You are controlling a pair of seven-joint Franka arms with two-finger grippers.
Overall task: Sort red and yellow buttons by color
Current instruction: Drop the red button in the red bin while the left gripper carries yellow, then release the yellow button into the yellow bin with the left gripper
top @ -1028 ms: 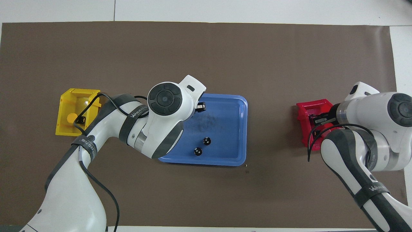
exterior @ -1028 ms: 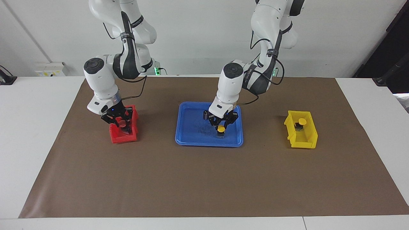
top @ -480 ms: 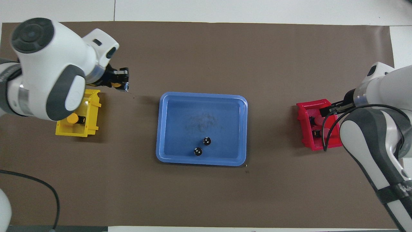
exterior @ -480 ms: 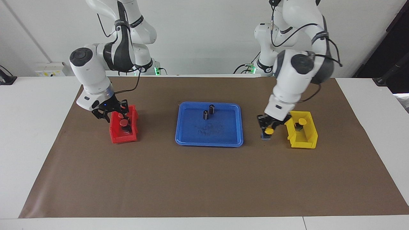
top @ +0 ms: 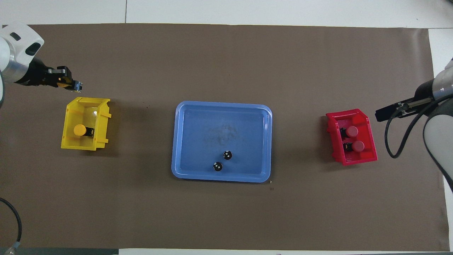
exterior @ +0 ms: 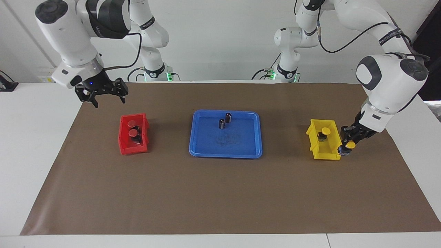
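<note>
Two red buttons (exterior: 132, 127) (top: 354, 138) lie in the red bin (exterior: 132, 150) (top: 331, 129). One yellow button (exterior: 325, 131) (top: 79, 130) sits in the yellow bin (exterior: 325, 155) (top: 102, 120). My left gripper (exterior: 347, 144) (top: 69, 82) is shut on a second yellow button (exterior: 350, 145) (top: 76, 85). It hangs well above the mat just outside that bin's corner, toward the left arm's end of the table. My right gripper (exterior: 109, 102) (top: 384, 112) is open and holds nothing, raised over the mat beside the red bin.
A blue tray (exterior: 237, 144) (top: 212, 124) lies mid-mat between the two bins. Two dark capless cylinders (exterior: 225, 120) (top: 222, 160) stand in it, at its side nearer the robots. A brown mat (exterior: 220, 193) covers the table.
My left gripper lifted the yellow button off the tray and carried it past the yellow bin. My right gripper opened, left a red button in the red bin and rose away.
</note>
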